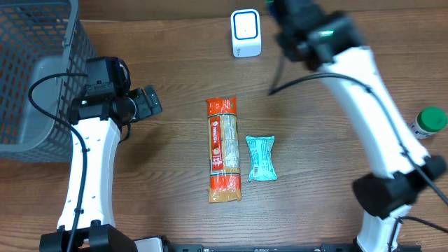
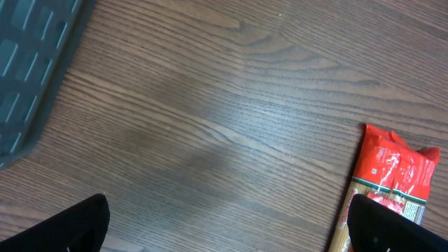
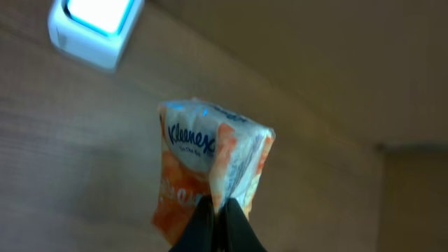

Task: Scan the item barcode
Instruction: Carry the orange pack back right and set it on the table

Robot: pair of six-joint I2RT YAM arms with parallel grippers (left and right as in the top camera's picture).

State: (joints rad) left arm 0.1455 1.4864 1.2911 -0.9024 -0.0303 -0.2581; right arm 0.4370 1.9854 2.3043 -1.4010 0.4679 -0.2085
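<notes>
Currently your right gripper (image 3: 218, 213) pinches a Kleenex tissue pack (image 3: 210, 157) near the lit scanner (image 3: 94, 28); your left gripper (image 1: 147, 102) hangs wide open beside the pasta packet (image 1: 224, 148).

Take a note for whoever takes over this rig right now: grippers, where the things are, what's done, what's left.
Right gripper: shut on a Kleenex tissue pack, held up near the scanner.
Left gripper: open, empty, above the table, left of the red noodle pack.
Elsewhere: noodle pack and teal packet side by side mid-table; green-capped bottle at right; grey basket far left.
Done: tissue pack is lifted and at the scanner.
Left: a completed scan cannot be confirmed; show its barcode to the scanner, then probably the other items.
</notes>
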